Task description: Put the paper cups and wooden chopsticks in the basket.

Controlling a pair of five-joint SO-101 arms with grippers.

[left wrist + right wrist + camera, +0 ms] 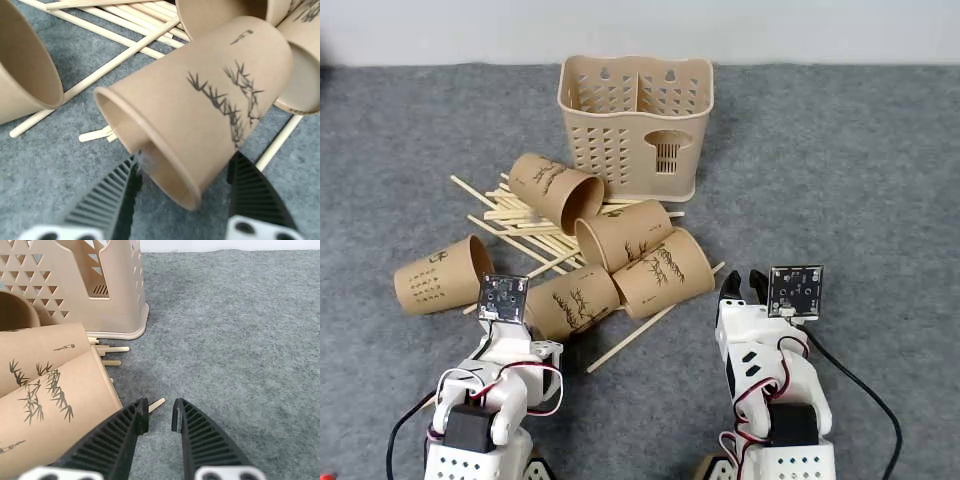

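Left hand [186, 161] astride cup [210, 100] — sideways, rim facing it

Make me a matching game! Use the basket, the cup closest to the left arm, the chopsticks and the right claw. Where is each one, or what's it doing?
Things:
1. tan plastic basket with holes
2. brown paper cup nearest the left arm
3. pale wooden chopsticks
4. right gripper

Places or states:
A. open, holding nothing, above the grey carpet
B. standing upright at the far end
C. lying on its side inside the open left gripper
D. scattered flat in front of the basket

Pairs: 1-B, 2-C, 3-D, 4-A.
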